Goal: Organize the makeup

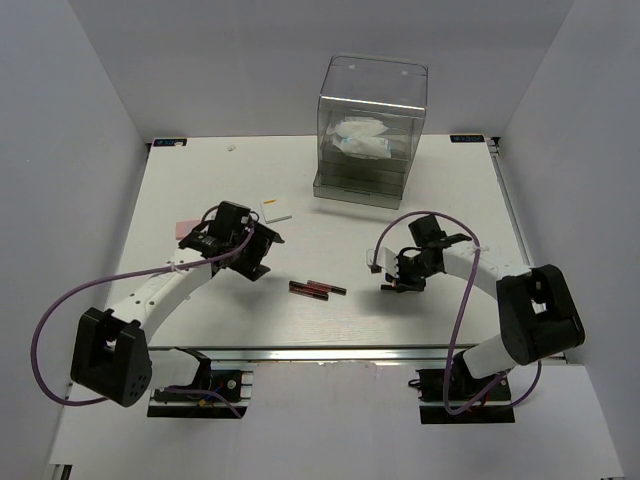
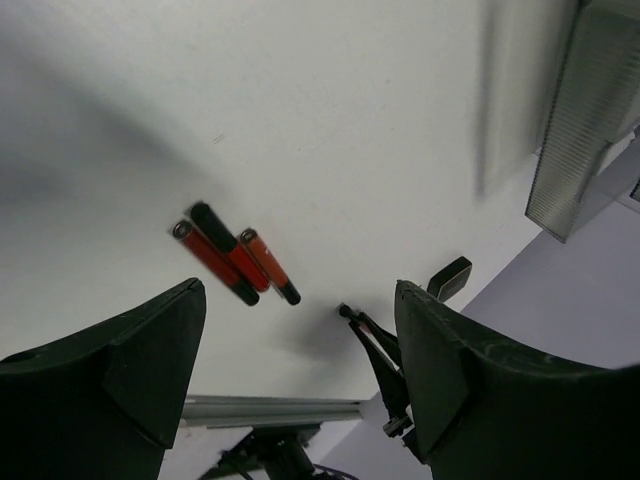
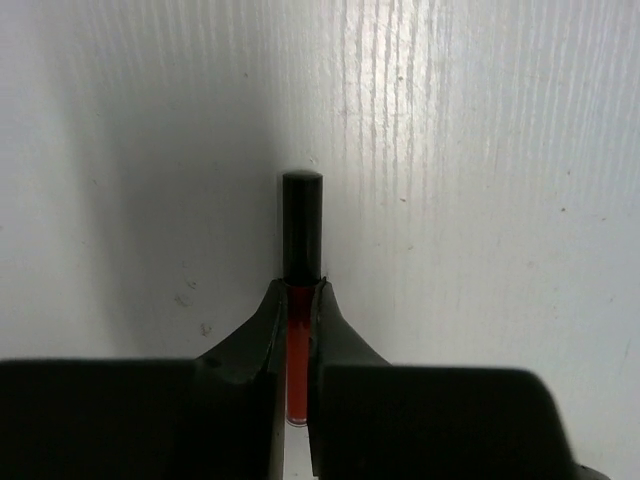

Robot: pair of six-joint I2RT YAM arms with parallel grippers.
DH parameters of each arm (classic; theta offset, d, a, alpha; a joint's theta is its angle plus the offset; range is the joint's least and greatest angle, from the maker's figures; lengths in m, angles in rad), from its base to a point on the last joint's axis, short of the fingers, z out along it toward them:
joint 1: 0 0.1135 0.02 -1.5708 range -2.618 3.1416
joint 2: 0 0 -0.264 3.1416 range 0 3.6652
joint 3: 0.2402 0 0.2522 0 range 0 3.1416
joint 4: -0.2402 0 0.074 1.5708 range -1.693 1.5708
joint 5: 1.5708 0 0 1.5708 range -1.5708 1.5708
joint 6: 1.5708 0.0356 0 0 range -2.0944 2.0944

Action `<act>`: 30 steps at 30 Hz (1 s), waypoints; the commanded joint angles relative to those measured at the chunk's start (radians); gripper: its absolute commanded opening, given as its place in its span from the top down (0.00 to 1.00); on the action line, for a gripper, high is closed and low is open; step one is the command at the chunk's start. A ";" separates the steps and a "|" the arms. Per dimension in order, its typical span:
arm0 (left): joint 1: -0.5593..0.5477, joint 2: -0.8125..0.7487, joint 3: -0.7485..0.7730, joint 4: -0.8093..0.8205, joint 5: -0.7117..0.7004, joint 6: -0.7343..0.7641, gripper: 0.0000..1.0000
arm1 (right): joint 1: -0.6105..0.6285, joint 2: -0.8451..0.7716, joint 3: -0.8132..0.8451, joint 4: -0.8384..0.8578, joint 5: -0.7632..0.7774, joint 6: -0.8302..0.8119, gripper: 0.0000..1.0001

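Note:
Three red-and-black sticks [image 1: 318,290] lie side by side on the white table near its front middle. They also show in the left wrist view [image 2: 235,265]. My left gripper [image 1: 262,253] is open and empty, just left of them; its fingers [image 2: 130,360] stand wide apart. My right gripper [image 3: 300,292] is shut on another red-and-black stick [image 3: 302,215], low over the table, right of the three [image 1: 392,285]. A white flat square with an orange mark [image 1: 275,209] and a pink square [image 1: 185,226] lie behind the left gripper. White-blue packets [image 1: 362,140] sit inside the clear box.
The tall clear acrylic drawer box [image 1: 372,90] stands at the back middle. A small dark block [image 2: 450,278] is part of the right gripper. The metal front rail [image 1: 340,352] runs along the table's near edge. Purple cables loop off both arms.

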 commanded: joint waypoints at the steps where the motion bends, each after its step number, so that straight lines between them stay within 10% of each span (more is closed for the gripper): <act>1: -0.003 -0.016 -0.038 -0.049 0.077 -0.135 0.15 | 0.004 0.015 0.095 -0.082 -0.098 -0.008 1.00; 12: -0.044 0.047 -0.005 -0.144 0.107 -0.219 0.15 | 0.004 0.134 0.598 0.232 -0.050 0.561 1.00; 22: -0.074 0.110 0.004 -0.116 0.127 -0.224 0.18 | 0.010 0.332 0.738 0.387 0.154 0.454 1.00; 30: -0.074 0.121 0.038 -0.133 0.098 -0.175 0.20 | 0.011 0.434 0.786 0.416 0.213 0.408 0.71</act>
